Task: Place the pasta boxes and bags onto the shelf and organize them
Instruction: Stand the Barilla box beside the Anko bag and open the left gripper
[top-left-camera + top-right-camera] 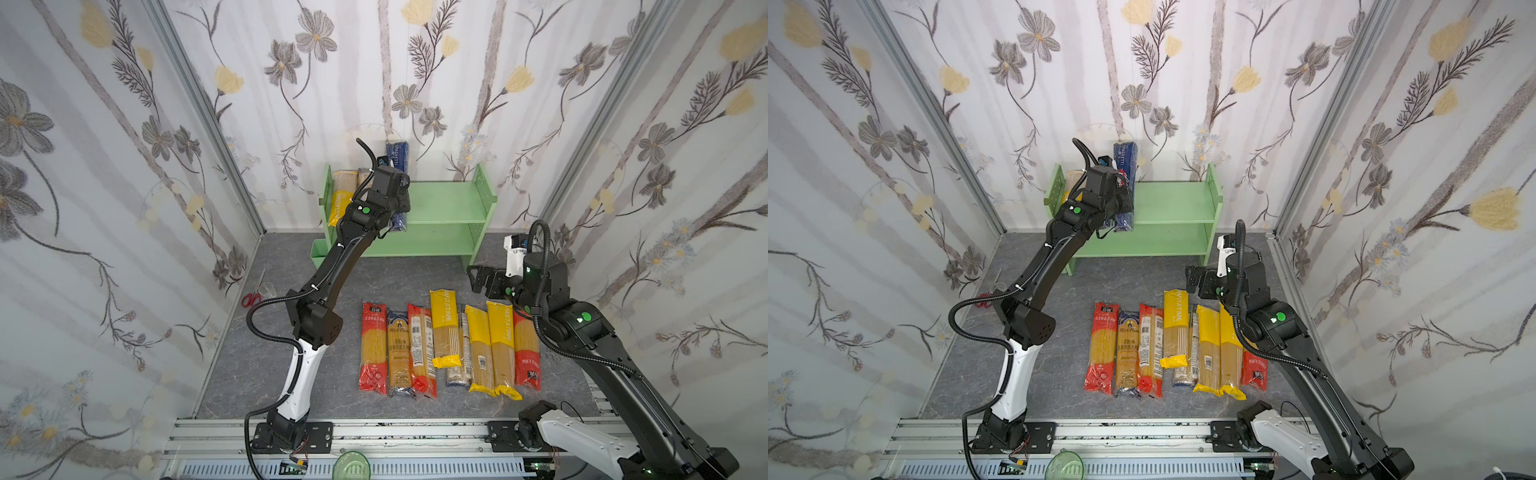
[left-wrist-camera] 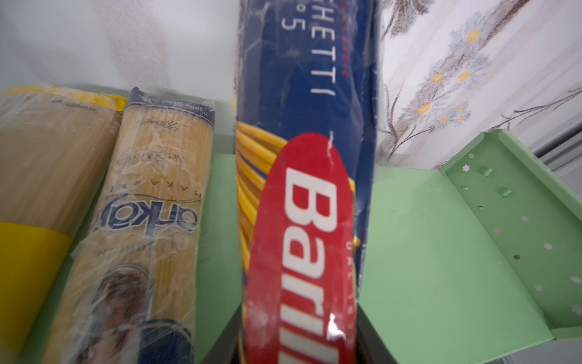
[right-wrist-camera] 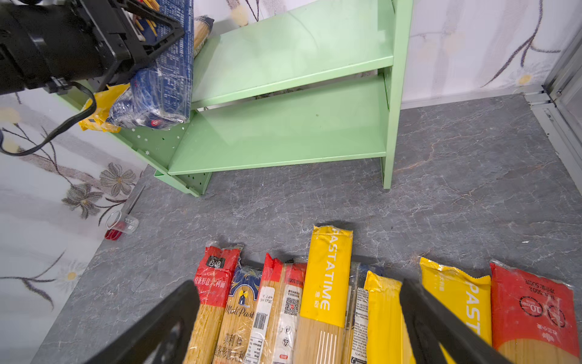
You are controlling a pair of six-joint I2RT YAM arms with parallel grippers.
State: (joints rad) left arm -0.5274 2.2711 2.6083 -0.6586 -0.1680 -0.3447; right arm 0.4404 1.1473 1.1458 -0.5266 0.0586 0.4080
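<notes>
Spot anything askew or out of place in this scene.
The blue Barilla box on the top tier of the shelf is tilted: its far end rises toward the wall and its near end overhangs the front edge, while the two bags beside it lie flat.

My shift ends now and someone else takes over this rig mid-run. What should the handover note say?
Left gripper: jaws on either side of the dark blue Barilla cardboard box on the top tier of the light green metal shelf. Whether it is gripped or released cannot be told.
Right gripper: open and empty, above the row on the grey table.
Done: the yellow-labelled clear spaghetti bag and the navy-ended clear spaghetti bag lie on the top tier beside the box.
Left: eight long spaghetti packs on the table. The lower tier holds nothing.
</notes>
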